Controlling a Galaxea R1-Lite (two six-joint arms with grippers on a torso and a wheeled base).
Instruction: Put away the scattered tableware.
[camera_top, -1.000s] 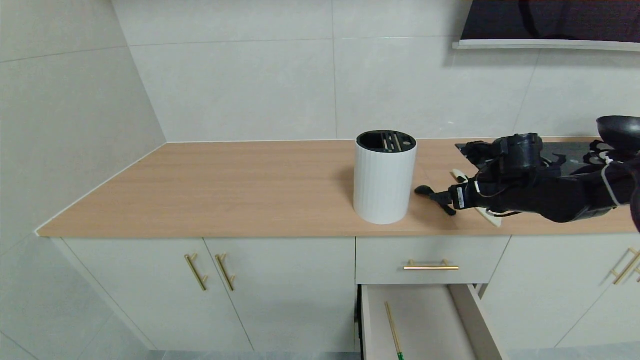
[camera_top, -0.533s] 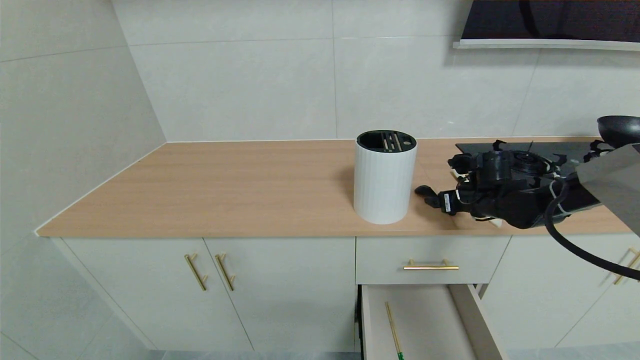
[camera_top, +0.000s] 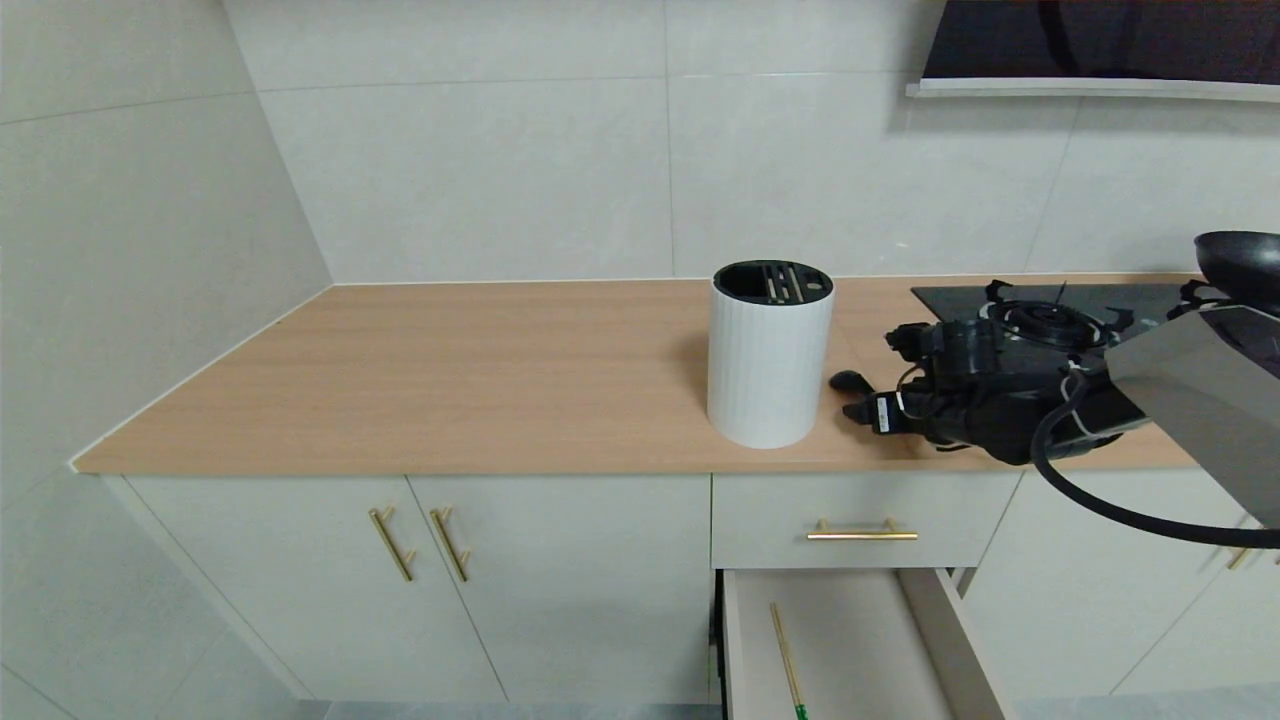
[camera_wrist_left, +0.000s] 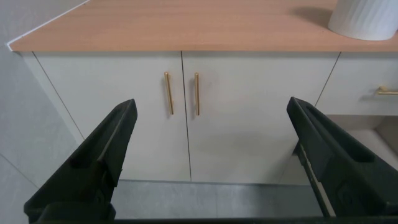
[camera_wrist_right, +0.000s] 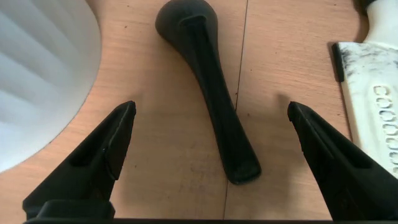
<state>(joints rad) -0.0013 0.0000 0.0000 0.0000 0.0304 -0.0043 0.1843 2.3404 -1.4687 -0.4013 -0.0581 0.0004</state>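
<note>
A black spoon (camera_top: 848, 380) lies flat on the wooden counter (camera_top: 480, 380), just right of a ribbed white utensil holder (camera_top: 770, 365). My right gripper (camera_top: 863, 410) hangs low over the spoon's handle, open. In the right wrist view the spoon (camera_wrist_right: 208, 93) runs lengthwise between the two spread fingers of the right gripper (camera_wrist_right: 211, 134), with the holder (camera_wrist_right: 37, 74) to one side and a white-handled knife (camera_wrist_right: 373, 106) on the other. My left gripper (camera_wrist_left: 211, 155) is open and empty below counter height, facing the cabinet doors (camera_wrist_left: 183, 93).
Under the counter a drawer (camera_top: 940, 620) stands pulled out with a pair of chopsticks (camera_top: 785, 660) inside. A gas stove (camera_top: 1050, 310) and a black pan (camera_top: 1240, 255) occupy the counter's right end. Left of the holder the counter is bare.
My right gripper has come down and shifted slightly left, closer to the spoon's handle. The white knife behind it is now covered by the arm in the head view.
</note>
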